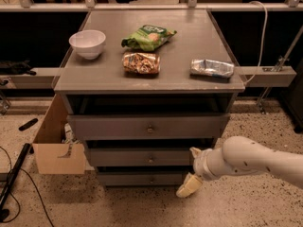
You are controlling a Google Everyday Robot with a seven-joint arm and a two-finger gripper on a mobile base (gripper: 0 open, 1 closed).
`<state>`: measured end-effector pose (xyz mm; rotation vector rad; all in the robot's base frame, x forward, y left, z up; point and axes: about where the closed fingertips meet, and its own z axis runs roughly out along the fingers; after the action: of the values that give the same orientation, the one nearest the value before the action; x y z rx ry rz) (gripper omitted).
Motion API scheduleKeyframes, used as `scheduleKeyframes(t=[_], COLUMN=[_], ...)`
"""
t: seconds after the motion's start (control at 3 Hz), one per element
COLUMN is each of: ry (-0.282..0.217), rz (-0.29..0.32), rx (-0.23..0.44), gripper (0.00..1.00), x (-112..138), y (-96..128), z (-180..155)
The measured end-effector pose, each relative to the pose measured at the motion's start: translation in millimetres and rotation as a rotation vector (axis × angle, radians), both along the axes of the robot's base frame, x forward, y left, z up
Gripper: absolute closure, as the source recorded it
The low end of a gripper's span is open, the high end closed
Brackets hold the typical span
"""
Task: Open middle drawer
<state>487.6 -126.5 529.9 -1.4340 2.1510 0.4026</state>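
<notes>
The grey cabinet has three stacked drawers. The middle drawer is a shallow grey front with a small round knob at its centre, and it looks closed or nearly so. My gripper is low at the drawer's right end, in front of the cabinet's lower right corner and right of the knob. It is open: one cream fingertip is up at the middle drawer's height, and the other hangs beside the bottom drawer. Nothing is held. My white arm comes in from the right.
The top drawer sits slightly pulled out. On the cabinet top are a white bowl, a green bag, a brown snack bag and a silver packet. A cardboard box stands at the left, with cables on the floor.
</notes>
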Motion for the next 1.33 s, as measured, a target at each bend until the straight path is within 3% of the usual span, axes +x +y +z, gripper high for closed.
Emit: scheduleKeyframes(t=[0.67, 1.33], ry=[-0.017, -0.03], rz=[0.048, 0.044], rx=[-0.021, -0.037], gripper=[0.0, 0.0], x=[23, 54], y=[28, 32], z=[-50, -82])
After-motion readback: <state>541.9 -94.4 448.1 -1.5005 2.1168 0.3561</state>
